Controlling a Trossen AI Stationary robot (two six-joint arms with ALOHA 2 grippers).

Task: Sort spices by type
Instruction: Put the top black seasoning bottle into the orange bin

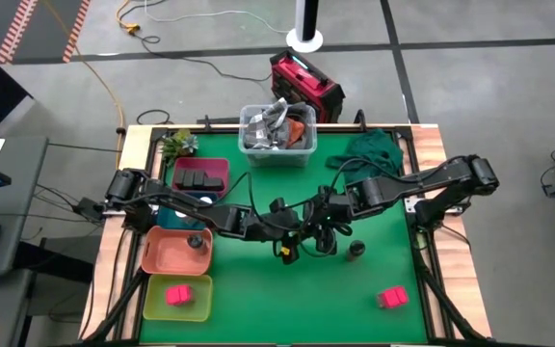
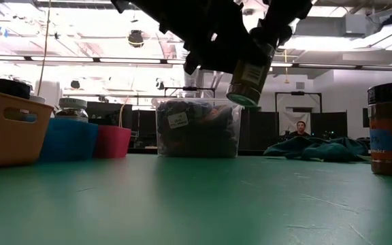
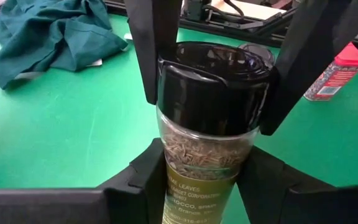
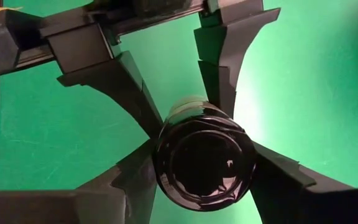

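Observation:
A round spice jar (image 3: 207,124) with a black cap, a clear body of dried leaves and a green label hangs in the air over the middle of the green table. Both grippers are shut on it. My left gripper (image 3: 204,171) comes from the table's left (image 1: 295,234), my right gripper (image 4: 204,168) from the right (image 1: 328,224). In the low view the jar (image 2: 249,80) hangs tilted, its bottom end down, well above the table. My left gripper pinches the jar's clear body (image 3: 174,155), at the green label, between its two fingers. They come at it slanting slightly down from the table's left. The jar is lifted clear and tilted, cap end up. My right gripper pinches the black cap (image 4: 166,158) at its sides between its two fingers (image 3: 157,56). They slant steeply down from the table's right, so the jar hangs below them, clear of the table.
Four trays line the left side: magenta (image 1: 222,166) with black boxes, blue (image 1: 167,214), orange (image 1: 167,253) with a dark jar, yellow-green (image 1: 157,301) with a pink box. A clear bin (image 1: 277,133) and green cloth (image 1: 374,149) lie far; a jar (image 1: 356,249) and a pink box (image 1: 391,298) stand loose.

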